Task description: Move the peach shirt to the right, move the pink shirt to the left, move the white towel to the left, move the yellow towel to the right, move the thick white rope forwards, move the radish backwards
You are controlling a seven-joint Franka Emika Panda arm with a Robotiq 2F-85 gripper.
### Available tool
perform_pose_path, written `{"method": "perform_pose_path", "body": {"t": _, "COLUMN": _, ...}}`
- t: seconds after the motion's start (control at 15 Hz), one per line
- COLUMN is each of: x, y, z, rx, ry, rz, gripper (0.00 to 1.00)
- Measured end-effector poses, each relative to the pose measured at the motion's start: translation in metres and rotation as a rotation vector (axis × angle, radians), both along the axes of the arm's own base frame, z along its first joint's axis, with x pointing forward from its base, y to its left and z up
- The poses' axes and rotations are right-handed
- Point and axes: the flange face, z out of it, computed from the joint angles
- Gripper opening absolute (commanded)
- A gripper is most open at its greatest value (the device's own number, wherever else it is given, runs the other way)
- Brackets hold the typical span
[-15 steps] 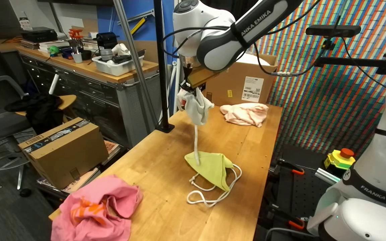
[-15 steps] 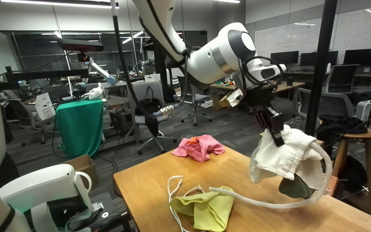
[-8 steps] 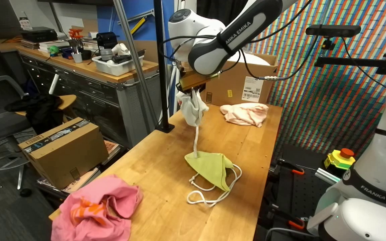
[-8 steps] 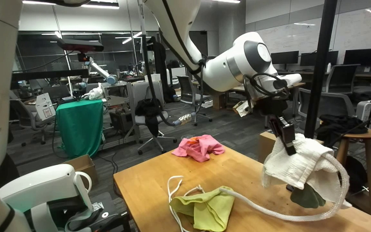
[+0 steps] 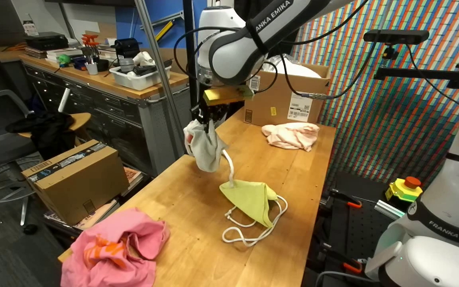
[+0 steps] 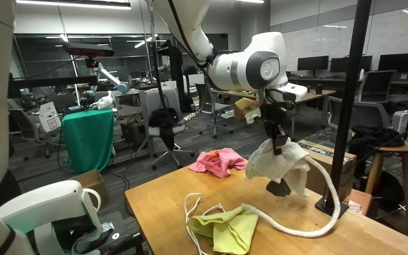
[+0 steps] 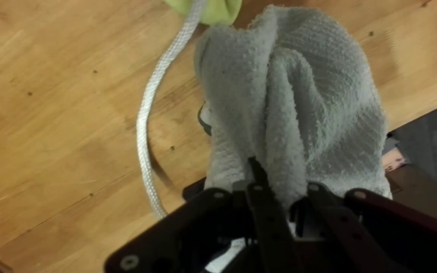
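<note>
"FRANKA EMIKA" labels the arm; fingers pinch the white towel.

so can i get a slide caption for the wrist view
Gripper clasping the bunched white towel above the wooden table, thick white rope curving alongside.

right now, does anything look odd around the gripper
Yes: below the white towel in the gripper, what may be the radish's dark green top pokes out, and the thick white rope loops from that towel's side to the yellow towel. It looks odd because more than the towel seems caught.
</note>
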Motion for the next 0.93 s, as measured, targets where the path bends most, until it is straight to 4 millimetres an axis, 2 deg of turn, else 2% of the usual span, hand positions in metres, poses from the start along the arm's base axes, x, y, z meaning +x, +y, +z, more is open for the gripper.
{"method": "perform_pose_path", "body": {"t": 0.4, "x": -0.025, "y": 0.031, "z": -0.003, "rx": 0.299, "ry": 0.01, "rz": 0.149, "gripper": 0.07}}
{"method": "perform_pose_path", "body": {"t": 0.67, "x": -0.059, "y": 0.067, "z": -0.02, "rx": 0.453, "ry": 0.069, "rz": 0.314, "gripper": 0.07}}
{"method": "perform_pose_path", "body": {"t": 0.93, "x": -0.1, "y": 0.104, "z": -0.044, "rx": 0.563, "ry": 0.206, "rz": 0.494, "gripper": 0.07}}
